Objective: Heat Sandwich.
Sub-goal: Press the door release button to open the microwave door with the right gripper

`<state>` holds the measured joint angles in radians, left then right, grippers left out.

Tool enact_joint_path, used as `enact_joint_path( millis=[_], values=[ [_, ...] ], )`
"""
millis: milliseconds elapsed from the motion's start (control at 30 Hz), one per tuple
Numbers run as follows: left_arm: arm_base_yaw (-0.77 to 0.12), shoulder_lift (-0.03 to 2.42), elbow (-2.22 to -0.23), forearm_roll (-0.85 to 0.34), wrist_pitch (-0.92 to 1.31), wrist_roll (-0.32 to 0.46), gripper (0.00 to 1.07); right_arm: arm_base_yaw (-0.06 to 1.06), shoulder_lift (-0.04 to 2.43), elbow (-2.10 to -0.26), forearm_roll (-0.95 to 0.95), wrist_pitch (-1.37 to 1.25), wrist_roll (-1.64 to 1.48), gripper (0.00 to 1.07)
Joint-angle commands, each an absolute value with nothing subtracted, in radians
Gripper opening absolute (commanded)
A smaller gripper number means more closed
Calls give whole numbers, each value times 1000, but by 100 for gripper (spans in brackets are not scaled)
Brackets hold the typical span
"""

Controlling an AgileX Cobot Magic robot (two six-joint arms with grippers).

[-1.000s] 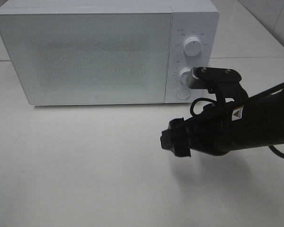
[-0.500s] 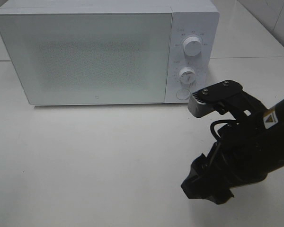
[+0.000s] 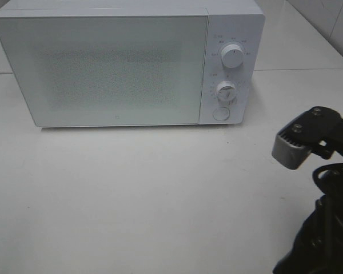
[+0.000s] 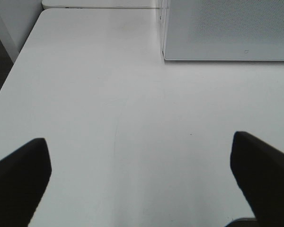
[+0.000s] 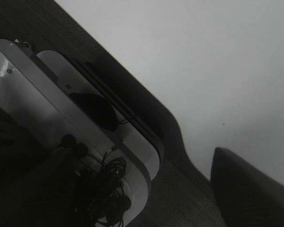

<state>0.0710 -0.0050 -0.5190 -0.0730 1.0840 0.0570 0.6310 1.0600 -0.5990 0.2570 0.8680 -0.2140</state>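
Observation:
The sandwich is not in view in any frame. The white microwave [image 3: 120,68] stands at the back of the table with its door shut; its frosted door hides the inside. Its corner also shows in the left wrist view [image 4: 227,28]. My left gripper [image 4: 142,189] is open and empty, high over bare table, in front of the microwave and to its left. My right gripper [image 3: 288,267] is at the bottom right edge of the exterior view, over the table's front edge. In the right wrist view one dark finger [image 5: 248,189] stands far to the side, with nothing held.
The microwave has two white knobs [image 3: 232,57] [image 3: 225,90] and a round button [image 3: 220,113] on its right panel. The right wrist view shows the table's edge [image 5: 180,127] and the robot's grey base with cables [image 5: 85,142] below it.
My right arm has pulled back from in front of the microwave's knobs, down and to the right, to the table's front right edge. The microwave has not moved.

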Motion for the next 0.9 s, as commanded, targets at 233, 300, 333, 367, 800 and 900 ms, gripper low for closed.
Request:
enact_joint_path(
  millis=[233, 300, 333, 367, 800, 900],
  values=[
    [75, -21, -518, -73, 1071, 54, 98, 628, 742, -602, 225, 986, -220, 76],
    [75, -21, -518, -73, 1071, 54, 98, 628, 664, -602, 225, 988, -215, 76],
    [75, -21, -518, -73, 1071, 54, 98, 628, 664, -602, 225, 988, -215, 76],
    [75, -21, -518, -73, 1071, 54, 98, 628, 596, -602, 222, 987, -187, 76],
    [75, -21, -518, -73, 1071, 54, 98, 524, 284, -602, 0, 1037, 91, 76],
    [75, -21, -518, -73, 1071, 54, 98, 456, 255, -602, -24, 1044, 91, 76]
  ],
)
